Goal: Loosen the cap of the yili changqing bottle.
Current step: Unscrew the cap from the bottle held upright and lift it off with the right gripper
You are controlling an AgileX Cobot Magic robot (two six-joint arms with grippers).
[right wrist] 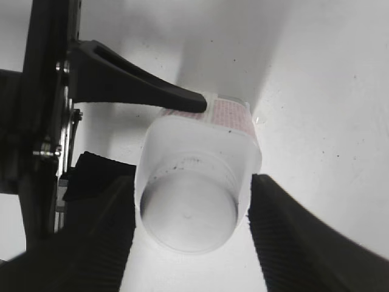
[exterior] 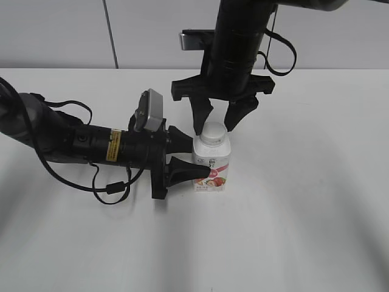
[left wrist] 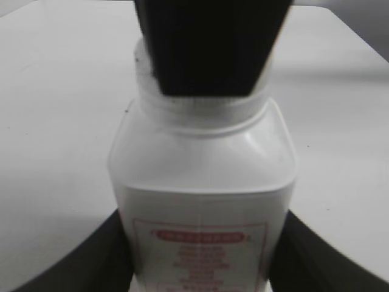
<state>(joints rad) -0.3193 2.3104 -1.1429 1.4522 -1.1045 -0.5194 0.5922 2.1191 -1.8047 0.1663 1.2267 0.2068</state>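
Observation:
The yili changqing bottle stands upright on the white table, its pink-red fruit label facing front. Its white cap sits on the neck. My left gripper comes in from the left and is shut on the bottle's body; in the left wrist view its jaws press both sides of the bottle. My right gripper hangs open over the cap, one finger on each side. In the right wrist view the cap lies between the fingers with gaps on both sides. The bottle's shoulder shows below.
The white table spreads around the bottle. The left arm and its cable lie across the table's left half. A grey wall stands behind the table's far edge.

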